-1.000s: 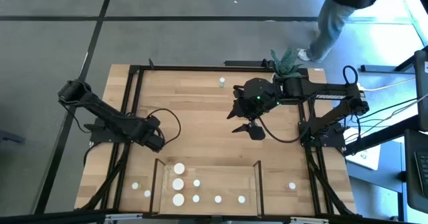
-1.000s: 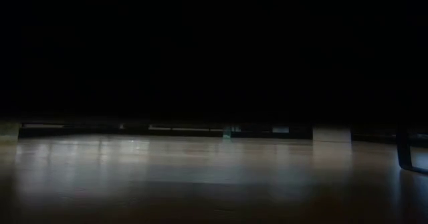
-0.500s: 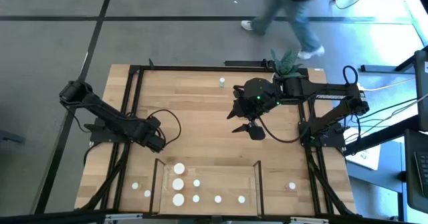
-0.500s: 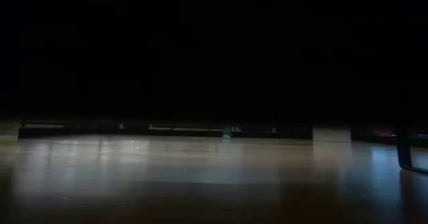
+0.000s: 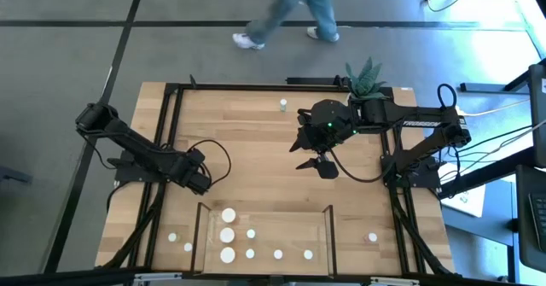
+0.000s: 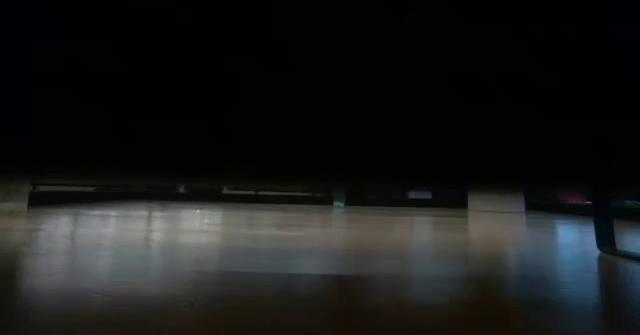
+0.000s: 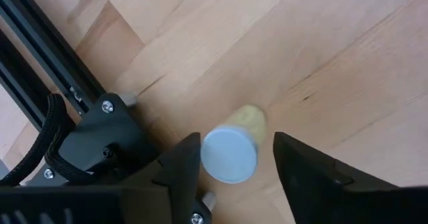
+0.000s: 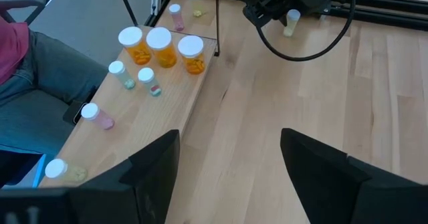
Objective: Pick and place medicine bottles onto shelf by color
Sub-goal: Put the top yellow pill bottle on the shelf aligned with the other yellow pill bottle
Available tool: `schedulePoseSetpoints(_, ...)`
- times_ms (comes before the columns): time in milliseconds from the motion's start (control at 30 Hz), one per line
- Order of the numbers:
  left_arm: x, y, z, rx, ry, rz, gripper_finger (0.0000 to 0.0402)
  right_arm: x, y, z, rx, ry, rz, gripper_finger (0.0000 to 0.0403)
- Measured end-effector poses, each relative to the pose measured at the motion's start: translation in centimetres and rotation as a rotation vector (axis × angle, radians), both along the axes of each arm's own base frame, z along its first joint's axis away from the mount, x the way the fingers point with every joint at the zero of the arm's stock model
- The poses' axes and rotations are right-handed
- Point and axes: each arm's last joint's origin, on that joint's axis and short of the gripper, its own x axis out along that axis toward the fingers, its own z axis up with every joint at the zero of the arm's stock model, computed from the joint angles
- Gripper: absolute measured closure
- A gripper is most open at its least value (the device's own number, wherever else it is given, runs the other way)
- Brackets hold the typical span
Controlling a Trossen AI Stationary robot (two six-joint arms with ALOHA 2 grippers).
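- While I watched the left wrist view, a pale-yellow bottle (image 7: 235,146) with a white cap stood on the tabletop (image 5: 256,149) between the left gripper (image 7: 234,167) fingers, jaws apart, near the table's left frame rail (image 5: 162,141).
- The shelf (image 5: 281,226) lay along the table's near edge, carrying seven bottles.
- My right gripper (image 5: 316,165) hung wide apart over open wood mid-table.
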Motion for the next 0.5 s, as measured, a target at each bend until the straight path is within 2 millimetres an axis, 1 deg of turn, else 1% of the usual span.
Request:
schedulePoseSetpoints(300, 0.02, -0.01, 0.02, -0.001, -0.002, 0.001, 0.0272, 0.0, 0.0, 0.0, 0.002, 0.001, -0.002, 0.0141)
schedulePoseSetpoints(500, 0.02, -0.01, 0.05, 0.0, -0.003, 0.0, 0.0286, -0.08, 0.0, -0.08, 0.001, 0.012, -0.001, 0.0141)
